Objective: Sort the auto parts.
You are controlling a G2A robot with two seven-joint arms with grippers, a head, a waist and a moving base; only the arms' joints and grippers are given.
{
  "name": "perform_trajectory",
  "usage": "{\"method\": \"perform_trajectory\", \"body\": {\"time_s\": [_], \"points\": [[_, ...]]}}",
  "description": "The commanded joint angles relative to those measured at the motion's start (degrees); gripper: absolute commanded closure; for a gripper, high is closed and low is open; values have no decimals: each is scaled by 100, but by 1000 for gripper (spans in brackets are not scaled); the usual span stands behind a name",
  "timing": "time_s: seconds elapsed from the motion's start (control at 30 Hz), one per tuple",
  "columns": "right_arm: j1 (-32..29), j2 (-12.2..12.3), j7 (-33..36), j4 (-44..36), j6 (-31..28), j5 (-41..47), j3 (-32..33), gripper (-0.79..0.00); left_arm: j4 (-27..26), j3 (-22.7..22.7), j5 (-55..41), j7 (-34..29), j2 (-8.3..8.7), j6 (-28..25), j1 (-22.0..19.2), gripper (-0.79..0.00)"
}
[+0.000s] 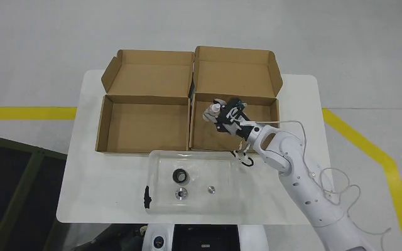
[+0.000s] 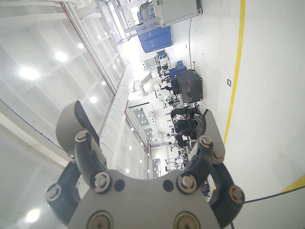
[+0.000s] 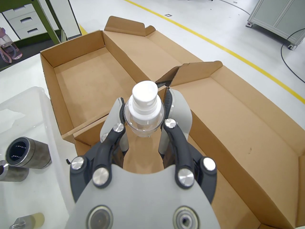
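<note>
White table: two open cardboard boxes side by side, left box and right box. Clear tray in front, holding three metal parts. Right gripper clamped on spray bottle, above right box. Left gripper spread wide, facing the hall.

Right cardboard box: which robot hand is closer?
Right. The right gripper hangs over that box, gripping a spray bottle. The left gripper points off into the hall, away from it.
</note>
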Motion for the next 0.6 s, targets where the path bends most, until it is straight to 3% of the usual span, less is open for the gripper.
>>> {"method": "perform_trajectory", "body": {"time_s": [0.0,0.47,0.57], "points": [[96,-23,9,148,32,9,-59,0,0,0,0,0,0,0,0,-785],[543,-185,122,960,259,-46,-454,0,0,0,0,0,0,0,0,-785],[582,-207,105,1067,280,-104,-506,-188,0,0,0,0,0,0,0,-785]]}}
